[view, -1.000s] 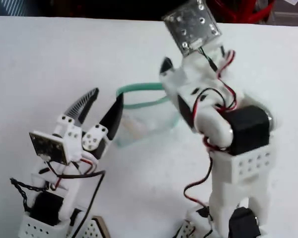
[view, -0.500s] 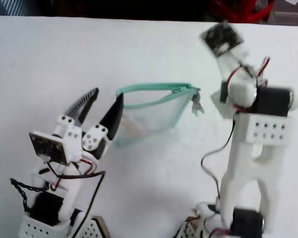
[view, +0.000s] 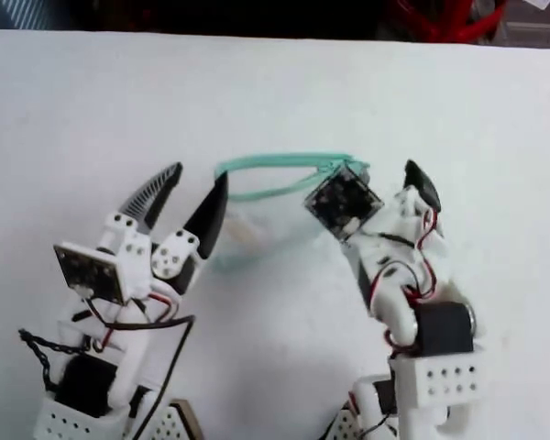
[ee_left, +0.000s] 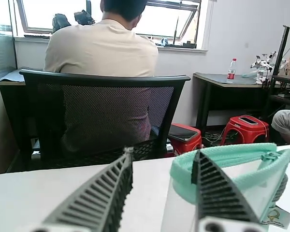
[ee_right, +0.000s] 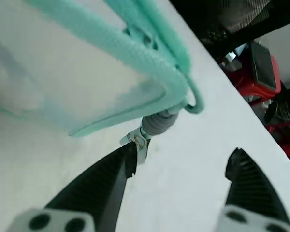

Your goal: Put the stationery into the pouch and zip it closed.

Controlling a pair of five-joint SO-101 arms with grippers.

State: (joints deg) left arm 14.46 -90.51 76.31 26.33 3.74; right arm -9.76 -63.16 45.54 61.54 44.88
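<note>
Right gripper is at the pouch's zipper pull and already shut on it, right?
Not shut. The right gripper is at the zipper pull of the pouch but open, its jaws apart and the pull unclamped; the right wrist view shows it.

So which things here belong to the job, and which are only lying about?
Job: pouch, its zip pull, left gripper, right gripper, both open.
Lying about: chair, red stool, bottle.
</note>
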